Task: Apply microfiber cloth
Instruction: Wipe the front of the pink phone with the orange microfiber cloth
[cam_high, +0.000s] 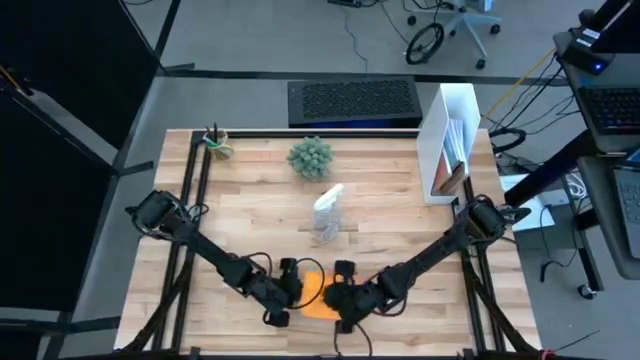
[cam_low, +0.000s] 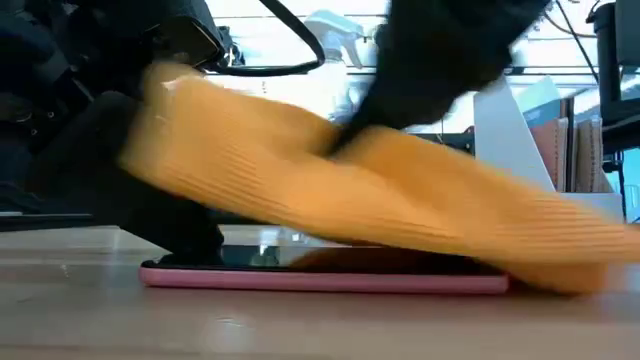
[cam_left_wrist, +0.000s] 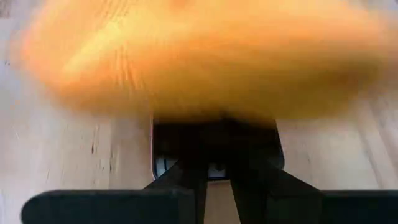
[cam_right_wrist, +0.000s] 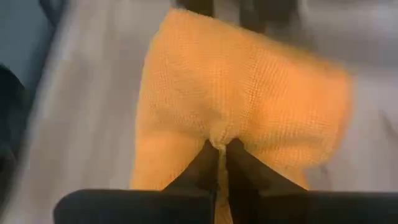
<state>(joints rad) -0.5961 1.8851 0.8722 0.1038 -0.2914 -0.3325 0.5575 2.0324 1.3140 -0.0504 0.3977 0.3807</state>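
A black smartphone in a pink case (cam_low: 320, 272) lies flat on the wooden table near its front edge. The orange-yellow microfiber cloth (cam_low: 380, 195) hangs over it, with its lower end (cam_low: 570, 268) down by the phone's right end. My right gripper (cam_right_wrist: 221, 149) is shut on the cloth; in the high view it stands at the cloth's right (cam_high: 340, 297). My left gripper (cam_left_wrist: 217, 163) is shut, with its tips on the phone's left end (cam_low: 190, 240). The cloth hides most of the screen. My left gripper presses its shut fingertips (cam_left_wrist: 214, 158) down on the phone's end (cam_left_wrist: 217, 142), slanting down from the table's left. The phone lies flat on the table. My right gripper pinches a bunched fold in the cloth's middle (cam_right_wrist: 219, 138) between its two fingers, coming from above and the right. The cloth droops to both sides, its left part (cam_low: 180, 110) lifted and its right end down just past the phone's right end.
A clear spray bottle (cam_high: 328, 212) stands mid-table behind the arms, and a small green plant (cam_high: 310, 157) farther back. A white file holder (cam_high: 452, 140) stands at the back right and a cup of pens (cam_high: 216, 143) at the back left.
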